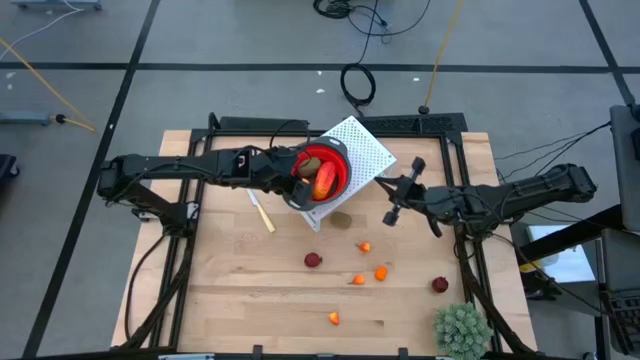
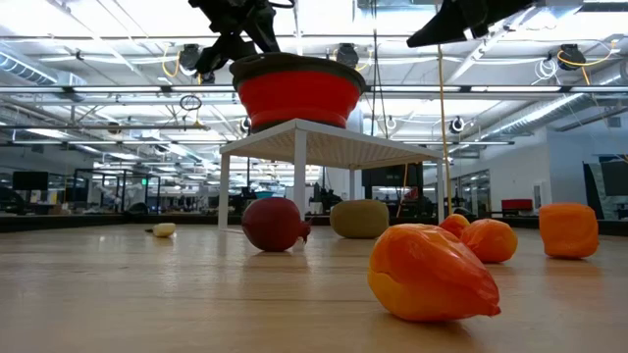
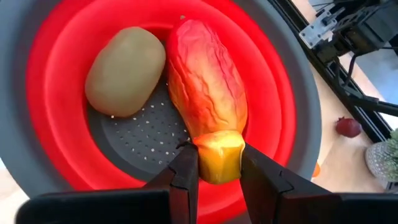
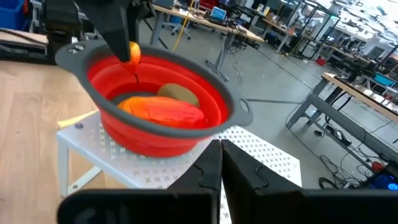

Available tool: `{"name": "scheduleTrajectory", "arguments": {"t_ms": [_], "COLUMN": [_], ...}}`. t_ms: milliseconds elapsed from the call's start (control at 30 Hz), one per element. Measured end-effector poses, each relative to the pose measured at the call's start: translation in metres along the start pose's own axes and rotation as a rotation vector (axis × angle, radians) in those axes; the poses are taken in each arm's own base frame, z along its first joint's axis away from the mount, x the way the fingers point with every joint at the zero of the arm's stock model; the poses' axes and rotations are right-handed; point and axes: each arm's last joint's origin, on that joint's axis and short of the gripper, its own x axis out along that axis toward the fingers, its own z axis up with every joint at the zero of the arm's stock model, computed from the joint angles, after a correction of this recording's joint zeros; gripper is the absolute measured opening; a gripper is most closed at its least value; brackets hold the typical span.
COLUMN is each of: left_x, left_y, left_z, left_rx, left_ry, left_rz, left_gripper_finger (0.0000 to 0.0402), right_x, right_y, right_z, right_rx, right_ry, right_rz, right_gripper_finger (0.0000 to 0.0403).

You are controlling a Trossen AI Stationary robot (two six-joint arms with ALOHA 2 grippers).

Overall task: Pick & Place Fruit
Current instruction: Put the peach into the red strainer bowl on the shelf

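step: placing fruit | left end effector (image 3: 219,168) pinching a small orange-yellow fruit (image 3: 205,87), held over the red bowl (image 3: 56,106) on the white stand (image 1: 365,150) | right end effector (image 4: 221,163) pressed together, empty, near the bowl | next: release, fetch desk (image 1: 250,300) pieces

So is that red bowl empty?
No. The red bowl holds an olive-brown oval and a long red-orange fruit, and the left gripper grips a small orange-yellow one above them.
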Motion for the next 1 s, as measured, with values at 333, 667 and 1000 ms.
{"name": "scheduleTrajectory", "arguments": {"t_ms": [333,667,1000], "left_x": [0.0001,0.0003,0.0005], "left_y": [0.0018,0.0019,0.0024], "left_z": [-0.0008,-0.0007,-0.0002], "left_rx": [0.126,0.289,0.341], "left_ry": [-0.007,-0.011,-0.025], "left_rz": [0.037,0.047,0.071], "left_gripper_finger": [0.0085,0.0085,0.0093], "right_x": [0.0010,0.0011,0.0011], "right_y": [0.0016,0.0016,0.0016], "right_z": [-0.0046,-0.0045,-0.0043], "right_rx": [-0.007,-0.009,-0.007], "right_ry": [-0.010,-0.011,-0.012], "right_rz": [-0.004,-0.004,-0.005], "right_gripper_finger": [0.0001,0.0001,0.0001]}}
